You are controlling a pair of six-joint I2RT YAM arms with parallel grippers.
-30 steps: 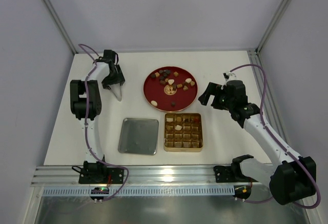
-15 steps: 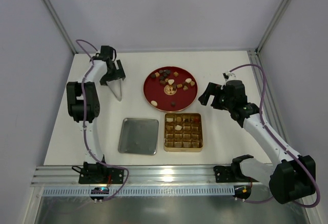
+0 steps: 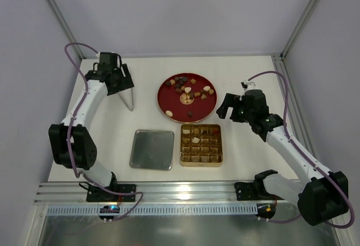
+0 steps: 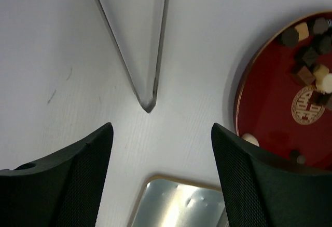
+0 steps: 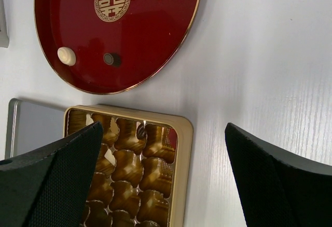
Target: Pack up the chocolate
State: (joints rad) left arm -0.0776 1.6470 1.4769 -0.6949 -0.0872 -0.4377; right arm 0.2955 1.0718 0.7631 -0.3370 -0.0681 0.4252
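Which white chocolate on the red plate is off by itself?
The round cream-white chocolate by the red plate's near rim, with only a small dark piece close; the other white ones sit in the far cluster.

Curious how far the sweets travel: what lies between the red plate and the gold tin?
Only a bare strip of white table separates the red plate from the gold tin; the right wrist view shows it best.

White tabletop (image 3: 225, 71) open at both sides
Round red plate (image 3: 169, 97), square gold gridded tin (image 3: 201, 164) and flat silver tray (image 3: 152, 150) crowd the middle.
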